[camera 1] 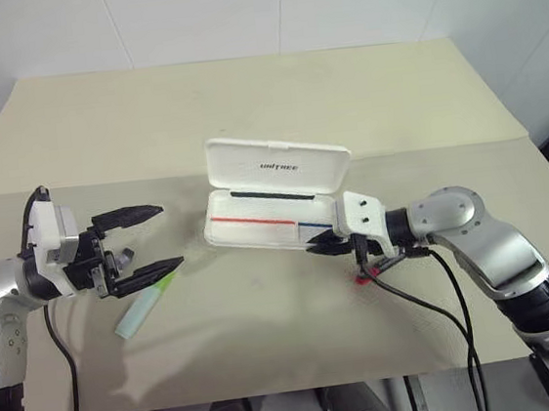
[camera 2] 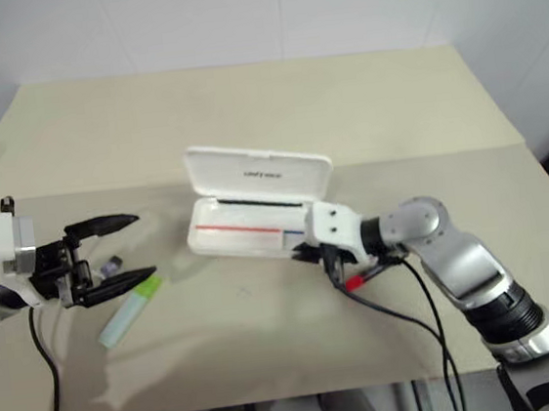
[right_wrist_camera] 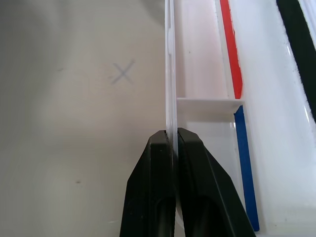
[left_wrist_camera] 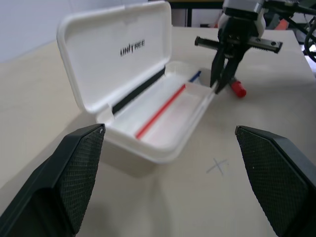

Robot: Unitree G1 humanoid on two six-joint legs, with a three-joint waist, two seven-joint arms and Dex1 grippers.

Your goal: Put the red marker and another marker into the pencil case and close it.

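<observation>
The white pencil case [camera 1: 272, 202] sits open near the middle of the tan table [camera 1: 244, 101], its lid standing up on the far side with small dark lettering on it. Inside the tray a red stripe and a blue stripe run along its length, with a small divider wall between the two parts. No marker can be seen in the tray.

The right gripper [camera 1: 324, 244] is at the near right corner of the case. Its two black fingers [right_wrist_camera: 168, 187] are pressed together, and the wrist view shows the thin near wall of the case pinched between them. Just beside that hand, on the table off the case's right end, lies the red marker [camera 1: 365, 276]; its red cap shows, the rest is hidden behind the hand and its cables.

Over on the left, the left gripper [camera 1: 156, 240] hangs level above the table with its fingers spread wide and nothing between them, pointing toward the case. The green-capped highlighter [camera 1: 145, 304] lies on the table just under and near its lower finger, well apart from the case. A faint pencilled cross [left_wrist_camera: 217, 165] marks the table in front of the case.
</observation>
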